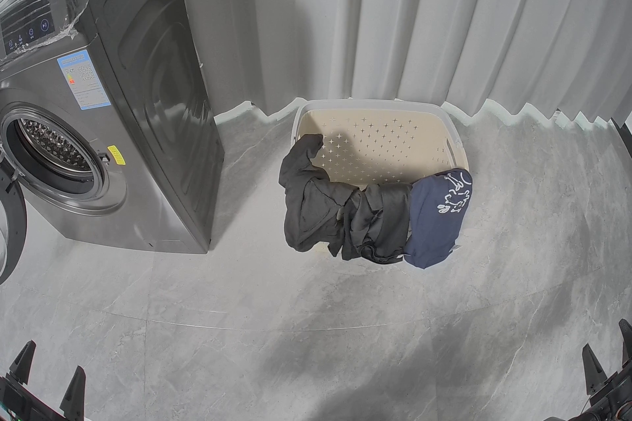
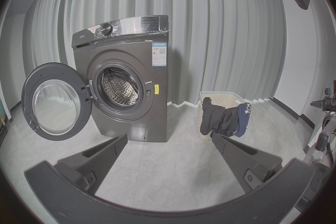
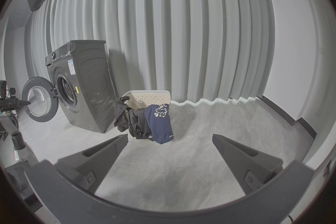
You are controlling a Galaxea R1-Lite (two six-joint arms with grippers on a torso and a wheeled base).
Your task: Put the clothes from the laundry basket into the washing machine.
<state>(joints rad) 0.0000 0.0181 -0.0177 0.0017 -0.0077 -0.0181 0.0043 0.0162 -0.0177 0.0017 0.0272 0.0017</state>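
Head view: clothes (image 1: 342, 218) hang over the near rim of the basket (image 1: 378, 108), beside the washer (image 1: 145, 113). Left wrist view: left gripper (image 2: 168, 137) spread, empty; door (image 2: 56, 100) open. Right wrist view: right gripper (image 3: 169, 137) spread, empty. First pick not begun; next, I judge, close in on the clothes

The left gripper (image 1: 49, 376), black with two tapered fingers, hangs low, well short of the cream perforated plastic laundry basket (image 1: 368, 105) and off to the basket's left as the robot faces it. Its jaws stand wide apart and empty, with the fingertips aimed forward toward the basket's stretch of floor. The right gripper (image 1: 609, 353), of the same black build, hangs just as far short of the basket, off to its right. Its jaws are likewise spread wide and empty. The two grippers are well apart, with the basket ahead between them.
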